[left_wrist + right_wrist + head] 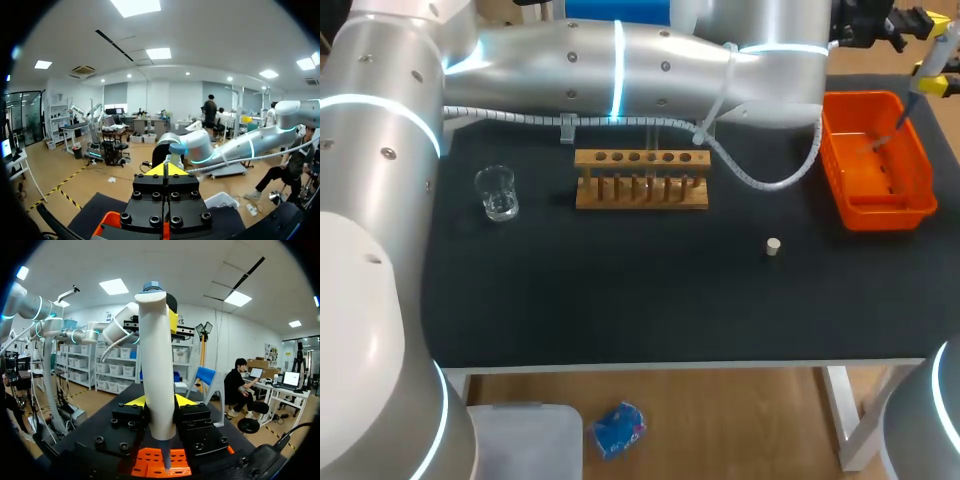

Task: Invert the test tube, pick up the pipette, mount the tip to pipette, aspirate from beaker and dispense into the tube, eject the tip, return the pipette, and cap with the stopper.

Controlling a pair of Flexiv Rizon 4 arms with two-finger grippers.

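White pipette (pixel 156 365) stands upright, pinched from both sides by the fingers of the right gripper (pixel 160 402), its lower end over the orange basket (pixel 840 150) beneath them. Fingers of the left gripper (pixel 167 170) seem pressed together, the pipette's top just ahead of them.

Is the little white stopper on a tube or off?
Off: the stopper sits by itself on the table, away from the wooden rack.
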